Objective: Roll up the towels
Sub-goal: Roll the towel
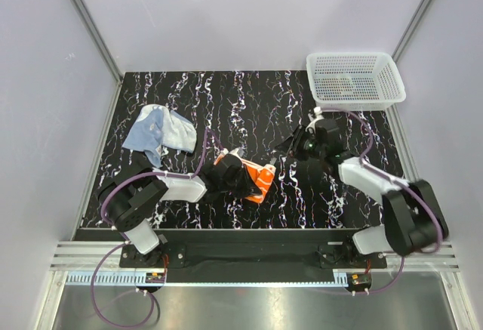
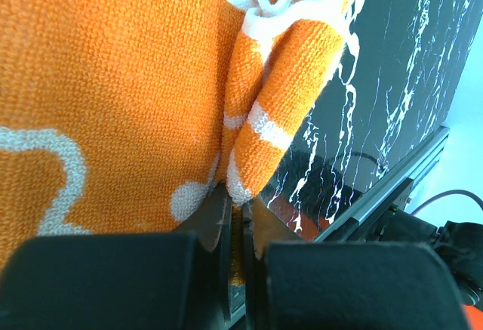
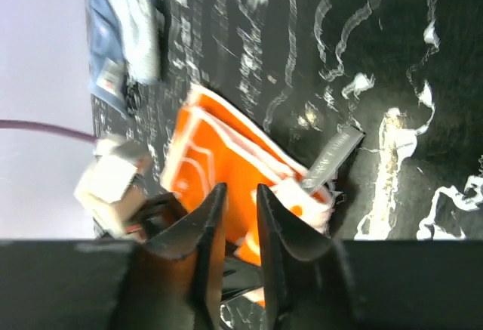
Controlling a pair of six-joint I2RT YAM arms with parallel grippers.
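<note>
The orange towel [image 1: 260, 181] lies bunched at the lower centre of the top view, on the table [image 1: 249, 103], with its long axis running from upper left to lower right. The left gripper [image 2: 235, 200] is right on it. In the left wrist view its jaws are drawn almost together, pinching a folded edge of the cloth, and the rest of the towel fills the upper left of that frame. The right gripper [image 3: 240, 202] hangs up and to the right of the towel in the top view, near it but apart from it. Its jaws stand slightly apart with nothing between them. From its own camera the towel sits left of centre, beyond the fingertips, but it would need to reach ahead and slightly towards the right of that frame to meet the free end. The left arm is plainly the nearer one and has the hold. A roll would probably run along the long axis, with the right arm steadying the far end. The blue towel [image 1: 157, 128] lies crumpled at the upper left, well apart, on the left arm's side. The basket [image 1: 353, 103] sits at the upper right.
</note>
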